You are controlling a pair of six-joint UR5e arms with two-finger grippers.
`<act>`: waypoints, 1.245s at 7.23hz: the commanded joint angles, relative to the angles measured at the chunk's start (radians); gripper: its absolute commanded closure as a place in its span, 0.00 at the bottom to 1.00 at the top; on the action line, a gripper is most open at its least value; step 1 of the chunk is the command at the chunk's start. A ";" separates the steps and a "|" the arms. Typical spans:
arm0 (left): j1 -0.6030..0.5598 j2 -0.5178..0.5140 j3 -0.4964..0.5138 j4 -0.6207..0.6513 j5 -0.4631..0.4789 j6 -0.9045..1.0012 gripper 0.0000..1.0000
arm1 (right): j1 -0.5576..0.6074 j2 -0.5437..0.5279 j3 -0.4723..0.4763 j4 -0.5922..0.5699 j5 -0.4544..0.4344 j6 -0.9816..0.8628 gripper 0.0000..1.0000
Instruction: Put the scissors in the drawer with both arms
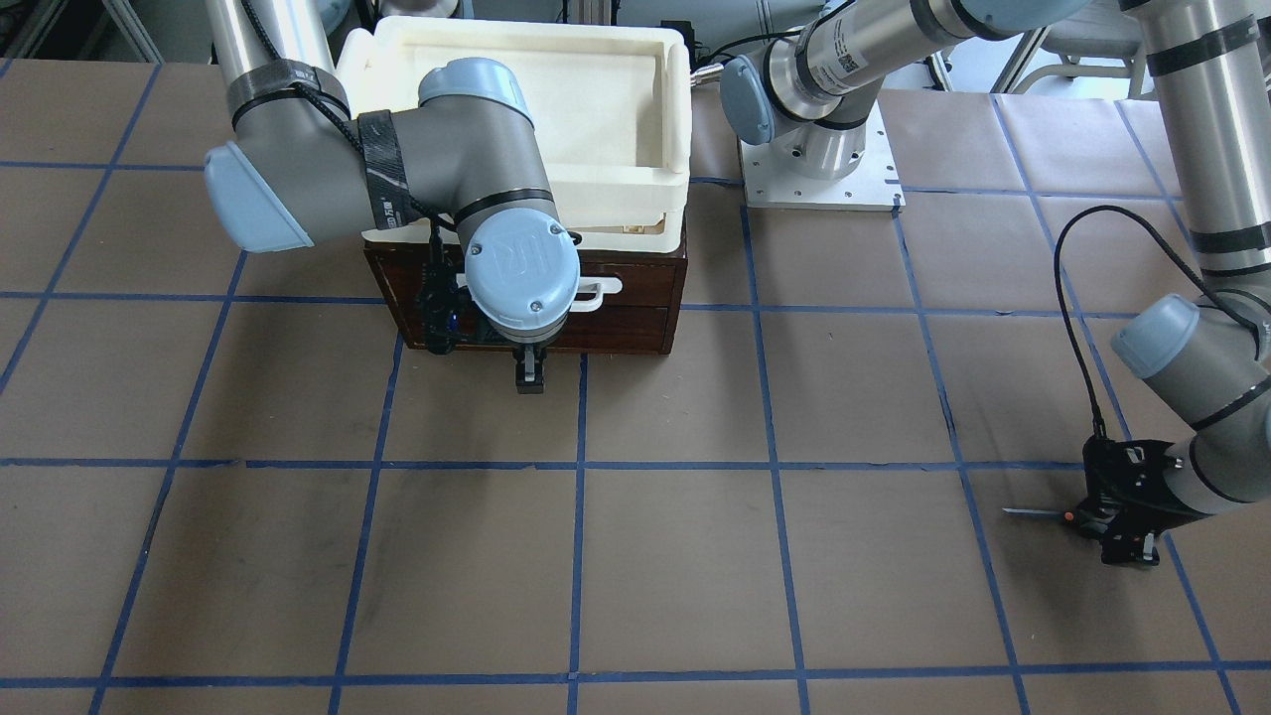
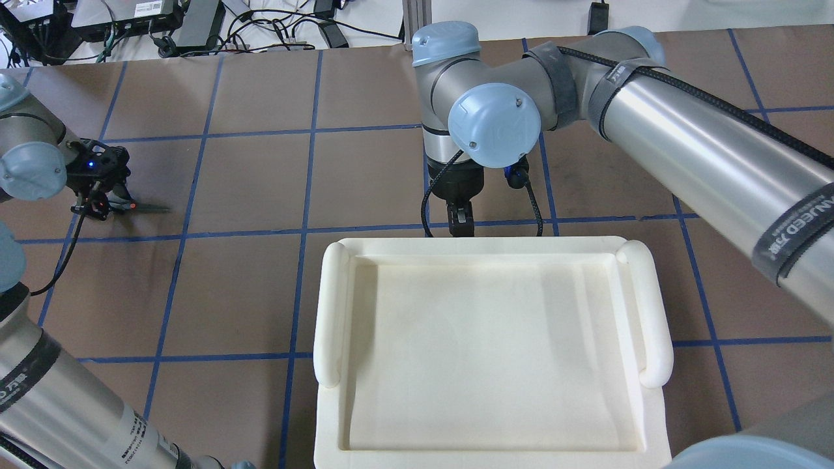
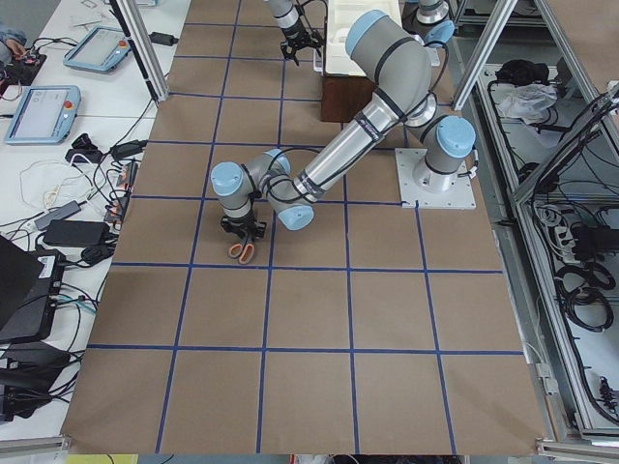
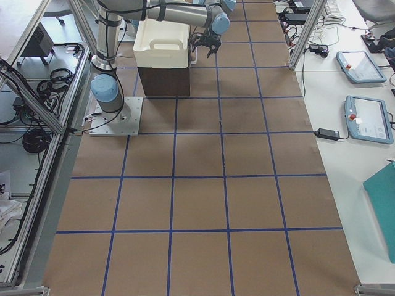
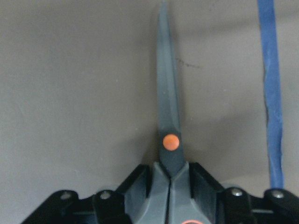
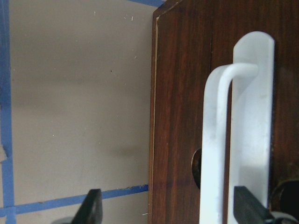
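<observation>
1. Here, the desk, brown with a blue grid, fills every view. The drawer and the scissors lie well apart on it, so a long carry is likely, giving a grip time to loosen.
2. The foam tray, lower centre of the overhead view, rests on the cabinet. A hard pull below could shift it.
3. The drawer, upper centre-left of the front-facing view, sits flush and appears shut. Nothing braces the cabinet, so it may slide instead of opening.
4. The right hand hangs just before the drawer front, its fingers spread wide and empty. In its wrist view the white handle shows between them; whether they reach around it cannot be told. Closing off-centre could miss the bar.
5. The left hand, lower right of the front-facing view, is clamped on the scissors just behind the pivot.
6. The scissors have their blades together, tip projecting past the hand. Whether they are clear of the desk cannot be told. The narrow hold may let them swivel, and the tip could catch the drawer rim.
</observation>
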 commanded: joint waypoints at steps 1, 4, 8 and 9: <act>-0.002 0.015 0.000 -0.001 -0.001 -0.008 0.73 | 0.000 0.002 0.002 0.000 0.006 -0.003 0.00; -0.014 0.064 0.002 -0.015 -0.016 -0.035 0.84 | 0.000 0.022 0.003 -0.001 0.006 -0.010 0.00; -0.097 0.214 0.017 -0.172 -0.039 -0.054 0.94 | 0.000 0.044 0.002 -0.015 0.004 -0.016 0.00; -0.127 0.266 0.021 -0.231 -0.036 -0.069 0.94 | 0.000 0.042 0.002 -0.056 0.003 -0.020 0.00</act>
